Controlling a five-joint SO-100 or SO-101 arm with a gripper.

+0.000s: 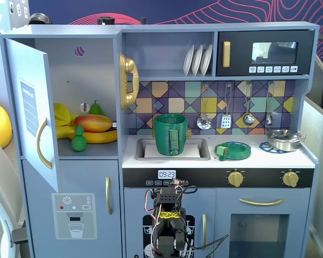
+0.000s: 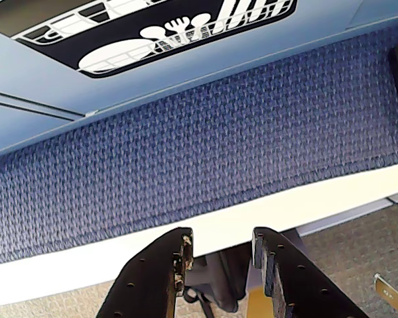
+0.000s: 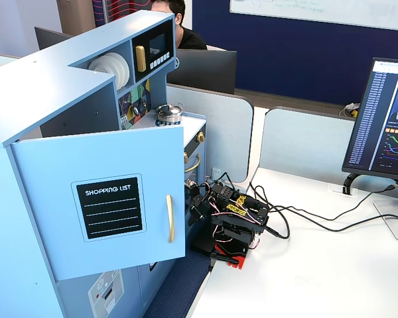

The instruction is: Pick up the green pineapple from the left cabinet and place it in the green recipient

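The left cabinet's door (image 1: 37, 123) stands swung open; its outer face with the label and gold handle shows in a fixed view (image 3: 119, 205). On the shelf inside, the small green pineapple (image 1: 79, 138) stands upright at the front, before a mango (image 1: 92, 122) and bananas (image 1: 102, 137). The green recipient (image 1: 170, 134), a tall pot with a strap handle, sits in the sink. My arm (image 1: 169, 226) is folded low in front of the kitchen, well below both. In the wrist view my gripper (image 2: 220, 240) is open with nothing between its fingers, over the white table edge.
A dark green pear (image 1: 96, 109) stands behind the mango. A flat green dish (image 1: 233, 150) and a steel pan (image 1: 283, 138) lie on the counter to the right. A gold phone (image 1: 128, 80) hangs beside the cabinet. A blue mat (image 2: 219, 146) lies under the kitchen. Cables (image 3: 298, 218) trail over the table.
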